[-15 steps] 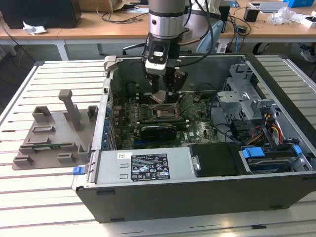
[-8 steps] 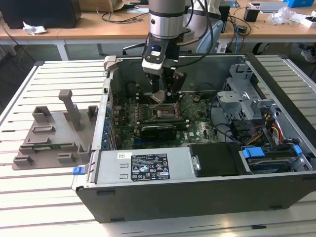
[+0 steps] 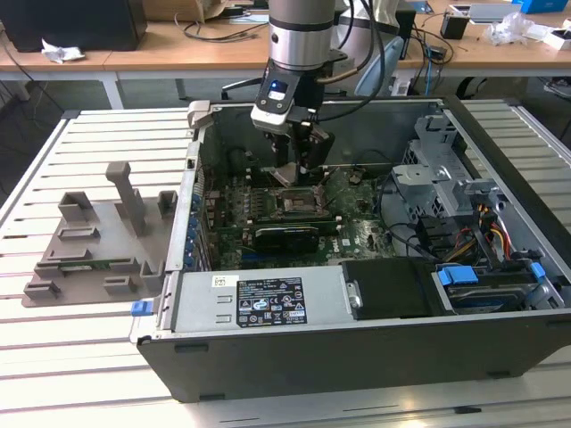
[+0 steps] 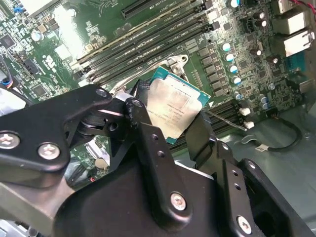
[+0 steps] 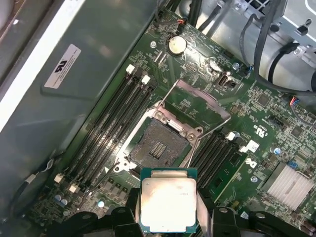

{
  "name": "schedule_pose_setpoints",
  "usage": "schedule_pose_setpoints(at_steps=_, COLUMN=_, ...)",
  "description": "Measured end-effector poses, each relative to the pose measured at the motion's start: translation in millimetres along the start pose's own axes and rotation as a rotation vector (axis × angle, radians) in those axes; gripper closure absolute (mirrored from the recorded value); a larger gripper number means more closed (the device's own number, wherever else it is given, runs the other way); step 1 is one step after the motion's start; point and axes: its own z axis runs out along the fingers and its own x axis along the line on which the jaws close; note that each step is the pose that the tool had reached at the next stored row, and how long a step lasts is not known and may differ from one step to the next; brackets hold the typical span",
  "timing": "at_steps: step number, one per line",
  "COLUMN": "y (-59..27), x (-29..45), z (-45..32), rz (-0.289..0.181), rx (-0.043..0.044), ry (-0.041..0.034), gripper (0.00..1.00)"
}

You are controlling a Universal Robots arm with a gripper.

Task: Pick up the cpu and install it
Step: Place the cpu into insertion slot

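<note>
- A grey plastic holder tray (image 3: 89,245) lies on the slatted table (image 3: 53,357) near the table's edge on the exterior view's left, just beside the open computer case (image 3: 357,366).
- The case lies on its side in the middle of the table. A labelled power supply (image 3: 259,303) sits along its near wall.
- The green motherboard (image 3: 357,234) covers the case floor. Long memory slots (image 5: 113,123) run on both sides of the socket.
- The arm (image 3: 303,31) reaches down into the case from its far wall, over the middle of the motherboard.
- The gripper (image 3: 299,169) pinches the cpu (image 3: 287,173) between its two black fingers (image 4: 143,123), one finger on each of two opposite edges.
- The cpu (image 4: 175,111) hangs clear above the motherboard with its silvery top towards the second wrist view and a thin green edge around it.
- In the first wrist view the cpu (image 5: 168,205) sits between the fingers (image 5: 210,217), beside one edge of the socket (image 5: 159,146) and not seated in it.
- The socket (image 3: 296,201) is bare, its dark contact field exposed. Its metal frame (image 5: 197,103) is swung open over the board on the side away from the cpu.
- A metal drive cage (image 3: 437,169) stands by the case wall on the exterior view's right, with coloured cables (image 3: 489,230) below it.
</note>
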Motion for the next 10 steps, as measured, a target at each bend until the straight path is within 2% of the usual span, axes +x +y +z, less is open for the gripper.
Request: schedule_pose_setpoints(at_steps=10, y=0.0, x=0.0, z=0.0, rz=0.062, rx=0.0017, ry=0.0035, gripper=0.46)
